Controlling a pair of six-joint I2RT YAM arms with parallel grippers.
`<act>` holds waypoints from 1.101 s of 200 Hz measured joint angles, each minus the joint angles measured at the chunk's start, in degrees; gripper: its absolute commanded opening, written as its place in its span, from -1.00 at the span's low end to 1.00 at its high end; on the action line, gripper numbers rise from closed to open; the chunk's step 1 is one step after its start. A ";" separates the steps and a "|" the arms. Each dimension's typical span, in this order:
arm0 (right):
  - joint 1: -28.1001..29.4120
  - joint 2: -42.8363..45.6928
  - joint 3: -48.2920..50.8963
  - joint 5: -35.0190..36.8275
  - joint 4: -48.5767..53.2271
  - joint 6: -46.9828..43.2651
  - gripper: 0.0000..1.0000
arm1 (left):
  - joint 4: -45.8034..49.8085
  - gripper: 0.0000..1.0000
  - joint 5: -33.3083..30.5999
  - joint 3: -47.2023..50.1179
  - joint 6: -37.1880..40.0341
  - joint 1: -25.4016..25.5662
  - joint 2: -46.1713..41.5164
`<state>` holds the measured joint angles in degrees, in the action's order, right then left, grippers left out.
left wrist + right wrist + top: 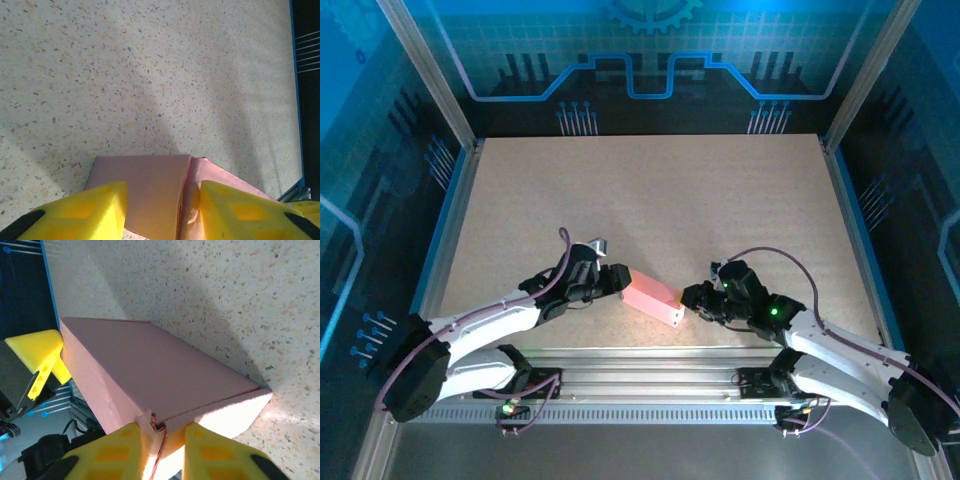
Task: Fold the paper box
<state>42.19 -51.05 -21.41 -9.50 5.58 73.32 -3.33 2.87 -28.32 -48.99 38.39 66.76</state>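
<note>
seemingly last end-flap step on paper box (653, 298), with right gripper (165, 432) pinched shut on one end seam, left gripper (162, 189) parted over opposite end; next: press flap home, no crushing.

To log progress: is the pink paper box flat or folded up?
Folded up: the paper box stands as a closed rectangular block with top and side walls.

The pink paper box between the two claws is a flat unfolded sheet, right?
No: the paper box is folded into a rectangular box, not a flat sheet, as the right wrist view shows. It does sit between the left claw and right claw.
</note>
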 measured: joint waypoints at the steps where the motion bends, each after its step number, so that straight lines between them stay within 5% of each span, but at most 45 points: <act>1: 0.02 0.09 0.13 0.07 -0.22 0.24 -0.80 | 0.00 -0.13 0.00 0.00 0.00 0.00 0.00; 12: 0.31 0.57 0.98 0.57 -1.18 0.02 -1.00 | -0.09 -0.14 -0.02 0.04 -0.02 0.00 0.07; 81: 0.72 -1.27 -0.87 3.80 -0.46 -3.80 -0.99 | -7.58 -0.73 1.20 1.51 -0.63 -0.59 1.95; 105: 1.66 -2.99 -4.70 6.47 4.52 -7.15 -0.70 | -9.01 -0.72 1.11 1.51 -0.63 -0.74 2.86; 134: 2.82 -5.31 -10.14 9.18 11.52 -13.22 0.21 | -8.76 -0.36 1.09 1.49 -0.57 -0.70 2.73; 153: 3.30 -6.38 -13.79 10.86 16.79 -18.88 0.53 | -6.78 -0.28 1.05 1.49 -0.55 -0.68 1.68; 192: 3.85 -10.67 -23.52 11.45 22.60 -37.68 0.86 | -1.86 0.06 0.96 1.44 -0.11 -0.66 -0.50; 220: 6.82 -19.65 -30.91 12.74 25.75 -52.19 0.88 | 0.57 0.22 0.83 0.74 0.07 -0.63 -0.50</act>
<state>49.01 -70.70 -52.31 3.25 31.33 21.12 -2.76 3.70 -27.57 -48.93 37.76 66.26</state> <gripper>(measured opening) 0.938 0.596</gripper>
